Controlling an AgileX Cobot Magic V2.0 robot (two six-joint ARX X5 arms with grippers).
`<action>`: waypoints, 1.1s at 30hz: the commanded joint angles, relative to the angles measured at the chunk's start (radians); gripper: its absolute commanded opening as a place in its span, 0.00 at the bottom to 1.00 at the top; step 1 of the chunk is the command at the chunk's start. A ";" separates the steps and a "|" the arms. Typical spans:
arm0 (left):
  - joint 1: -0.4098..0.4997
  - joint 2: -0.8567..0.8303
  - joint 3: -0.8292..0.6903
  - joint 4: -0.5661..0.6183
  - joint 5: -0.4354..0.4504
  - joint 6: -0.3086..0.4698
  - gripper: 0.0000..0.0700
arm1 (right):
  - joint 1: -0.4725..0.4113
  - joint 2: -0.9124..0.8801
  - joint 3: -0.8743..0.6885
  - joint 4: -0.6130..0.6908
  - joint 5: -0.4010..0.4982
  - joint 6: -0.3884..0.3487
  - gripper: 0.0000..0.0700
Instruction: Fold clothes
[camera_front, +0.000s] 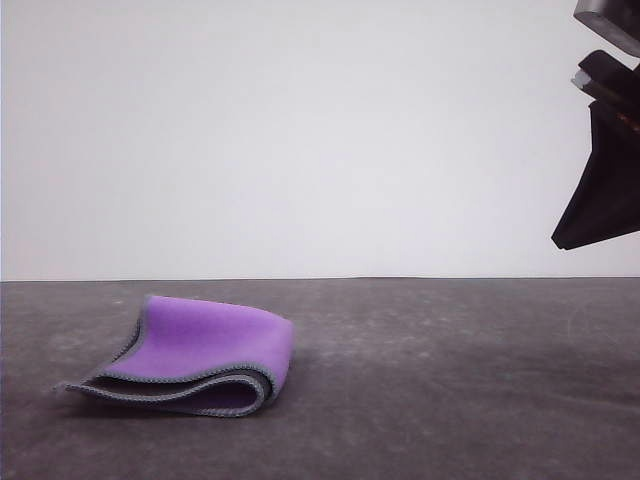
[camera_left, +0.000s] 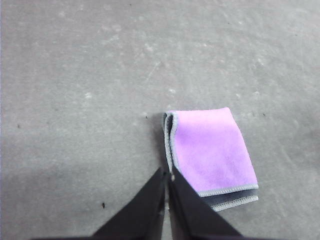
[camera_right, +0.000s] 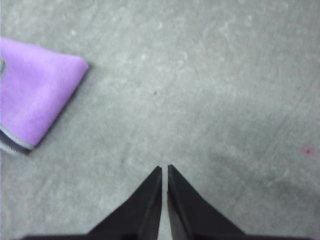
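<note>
Folded purple cloth with light-grey stitched edging on dark grey bench, both grippers' jaws pressed together, empty, above the bench

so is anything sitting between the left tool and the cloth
Nothing visible. The left tool hangs shut just beside the folded cloth, with only bare grey table around them. The right tool is off to the side, also shut.
</note>
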 joint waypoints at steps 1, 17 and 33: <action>-0.005 0.003 0.010 0.011 0.000 0.004 0.00 | 0.004 0.003 0.005 0.010 0.000 0.006 0.02; 0.100 -0.140 -0.134 0.190 -0.003 0.117 0.00 | 0.004 0.003 0.005 0.010 0.000 0.006 0.02; 0.327 -0.475 -0.488 0.386 -0.032 0.266 0.00 | 0.004 0.003 0.005 0.011 0.000 0.006 0.02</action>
